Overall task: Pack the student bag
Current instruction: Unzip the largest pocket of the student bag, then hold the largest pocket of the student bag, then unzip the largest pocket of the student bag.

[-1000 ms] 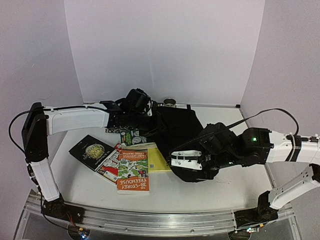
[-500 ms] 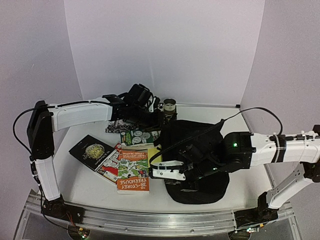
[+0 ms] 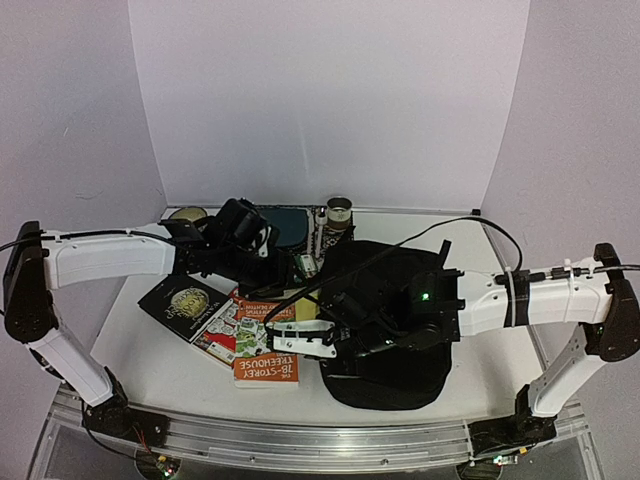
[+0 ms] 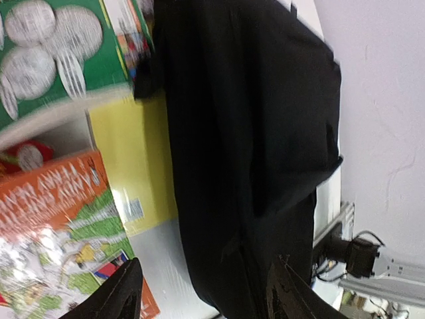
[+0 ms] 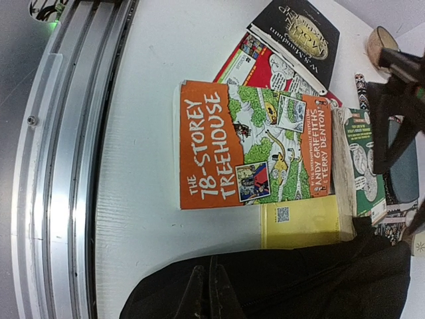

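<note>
Top external | R end effector (image 5: 204, 287) pinched on student bag (image 3: 392, 372) edge | L end effector (image 4: 204, 286) agape, empty | books (image 3: 266, 352) abut bag

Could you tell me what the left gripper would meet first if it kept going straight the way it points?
Most likely the black backpack: in the wrist view the open left gripper frames its near edge, with the yellow book just aside. Depth is unclear.
</note>
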`<move>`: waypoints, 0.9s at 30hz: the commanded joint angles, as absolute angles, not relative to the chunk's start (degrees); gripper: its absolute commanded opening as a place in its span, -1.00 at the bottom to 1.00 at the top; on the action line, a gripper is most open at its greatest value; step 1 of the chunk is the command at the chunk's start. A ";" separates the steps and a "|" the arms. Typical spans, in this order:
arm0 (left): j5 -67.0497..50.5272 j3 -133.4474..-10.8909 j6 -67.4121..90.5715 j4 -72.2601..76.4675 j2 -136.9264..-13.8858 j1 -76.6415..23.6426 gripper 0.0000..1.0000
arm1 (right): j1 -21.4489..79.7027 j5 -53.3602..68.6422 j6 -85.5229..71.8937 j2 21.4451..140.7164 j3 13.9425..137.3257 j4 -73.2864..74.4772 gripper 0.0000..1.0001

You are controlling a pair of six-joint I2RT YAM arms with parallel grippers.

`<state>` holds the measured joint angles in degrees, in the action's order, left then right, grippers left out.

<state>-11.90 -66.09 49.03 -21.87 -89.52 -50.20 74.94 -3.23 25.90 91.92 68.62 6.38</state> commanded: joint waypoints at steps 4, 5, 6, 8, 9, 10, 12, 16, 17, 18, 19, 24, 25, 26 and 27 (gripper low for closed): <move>-20.41 -62.80 53.52 -9.01 -92.12 -54.82 0.32 | 75.06 -3.31 26.86 92.11 71.15 3.04 -1.00; -20.95 -63.03 53.53 -8.35 -92.79 -55.34 0.32 | 75.06 -3.38 26.84 92.15 71.08 2.96 -1.00; -21.48 -63.22 53.57 -7.73 -93.53 -55.84 0.32 | 75.06 -3.43 26.84 92.19 71.01 2.91 -1.00; -22.16 -63.43 53.76 -6.96 -95.00 -56.59 0.29 | 75.06 -3.64 26.89 92.08 70.81 2.86 -1.00; -22.38 -63.39 53.96 -6.89 -95.70 -56.72 0.24 | 75.06 -3.78 26.89 92.00 70.69 2.87 -1.00; -22.63 -63.32 54.13 -6.83 -96.29 -56.81 0.14 | 75.08 -3.91 26.92 91.86 70.56 2.80 -1.00; -23.09 -63.44 54.02 -6.69 -97.38 -56.89 -0.15 | 75.06 -3.96 27.10 91.31 70.04 2.71 -1.00; -21.56 -65.62 50.65 -7.39 -98.04 -56.38 -0.88 | 75.06 -2.92 27.51 89.06 68.13 3.05 -1.00; -21.31 -66.59 49.52 -8.14 -98.22 -55.91 -0.98 | 75.06 -2.19 27.65 88.33 67.66 3.62 -1.00; -21.16 -68.09 48.28 -9.21 -98.62 -55.13 -1.00 | 75.06 -1.03 27.68 87.41 67.47 4.52 -1.00; -21.12 -69.56 46.37 -10.41 -99.15 -54.25 -1.00 | 75.06 -0.02 27.62 86.74 67.49 5.68 -1.00; -21.00 -80.18 34.33 -19.15 -103.68 -49.86 -1.00 | 75.16 4.05 26.60 84.23 68.40 11.69 -1.00; -20.94 -82.82 31.62 -21.27 -105.02 -49.04 -1.00 | 75.22 4.82 26.36 83.89 68.60 12.68 -1.00; -21.02 -85.14 29.25 -22.82 -106.23 -48.30 -1.00 | 75.34 5.49 26.13 83.64 68.76 13.36 -1.00; -21.16 -88.14 27.25 -25.16 -108.01 -47.18 -1.00 | 75.47 6.22 25.91 83.39 68.76 13.68 -1.00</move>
